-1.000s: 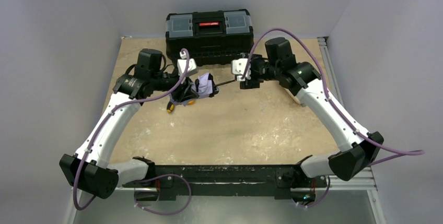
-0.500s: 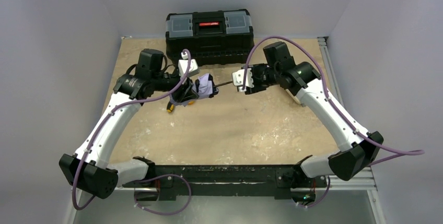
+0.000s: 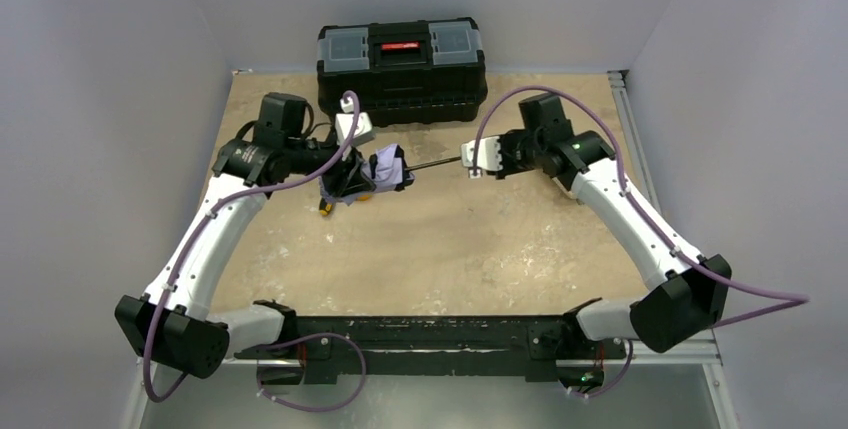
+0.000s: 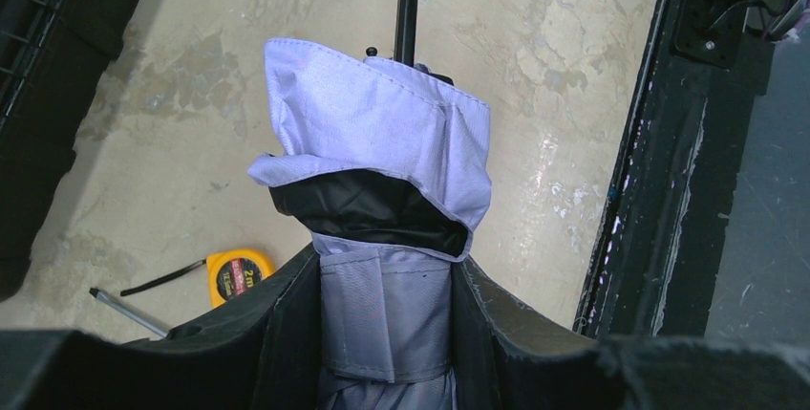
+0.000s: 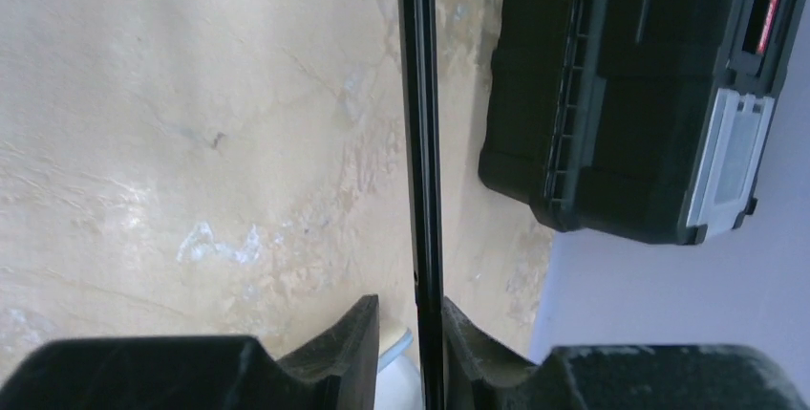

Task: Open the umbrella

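One umbrella (image 3: 388,169), and I'm holding it over the far middle of the table (image 3: 450,249), in front of one toolbox (image 3: 402,59).
The left wrist view is showing the left gripper (image 4: 382,291) clamping the folded canopy (image 4: 382,142), with one tape measure (image 4: 234,274) below. Only the right wrist view is showing the right gripper (image 5: 411,334) straddling the shaft (image 5: 418,142); I cannot tell if it is gripping.

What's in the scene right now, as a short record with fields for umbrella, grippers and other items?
umbrella: folded, shaft sticking out toward right gripper
left gripper: shut on the folded canopy
right gripper: open, jaws astride the shaft, gap on one side
other items: black toolbox at far edge of table; yellow tape measure by left gripper
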{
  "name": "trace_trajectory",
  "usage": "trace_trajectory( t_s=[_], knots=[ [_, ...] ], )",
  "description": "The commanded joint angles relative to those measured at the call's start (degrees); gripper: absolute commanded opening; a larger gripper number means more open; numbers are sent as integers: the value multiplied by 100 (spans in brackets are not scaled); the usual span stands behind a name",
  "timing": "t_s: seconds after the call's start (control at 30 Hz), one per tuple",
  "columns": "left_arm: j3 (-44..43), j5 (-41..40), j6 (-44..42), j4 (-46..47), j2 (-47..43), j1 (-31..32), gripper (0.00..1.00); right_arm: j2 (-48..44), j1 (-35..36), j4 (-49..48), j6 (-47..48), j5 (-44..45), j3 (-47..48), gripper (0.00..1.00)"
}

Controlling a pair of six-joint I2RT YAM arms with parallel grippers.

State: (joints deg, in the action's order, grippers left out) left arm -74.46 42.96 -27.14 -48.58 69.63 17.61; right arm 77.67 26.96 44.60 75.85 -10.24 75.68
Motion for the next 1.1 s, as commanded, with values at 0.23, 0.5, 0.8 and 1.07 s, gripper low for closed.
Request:
trace_trajectory(
  t_s=[0.23,0.5,0.8,1.07],
  knots=[
    [-21,-286,-1500,-408,-94,-530,0,-573,-1707,-9,975,685,-391,17],
    [-117,27,-1684,-477,69,-739,0,-476,-1869,350,1058,331,-59,40],
    [-146,233,-1729,-490,-2,-750,0,-435,-1783,743,1058,74,82,51],
    [-358,667,-1221,-359,133,-693,0,-566,-919,1204,748,-784,168,69]
  ],
)
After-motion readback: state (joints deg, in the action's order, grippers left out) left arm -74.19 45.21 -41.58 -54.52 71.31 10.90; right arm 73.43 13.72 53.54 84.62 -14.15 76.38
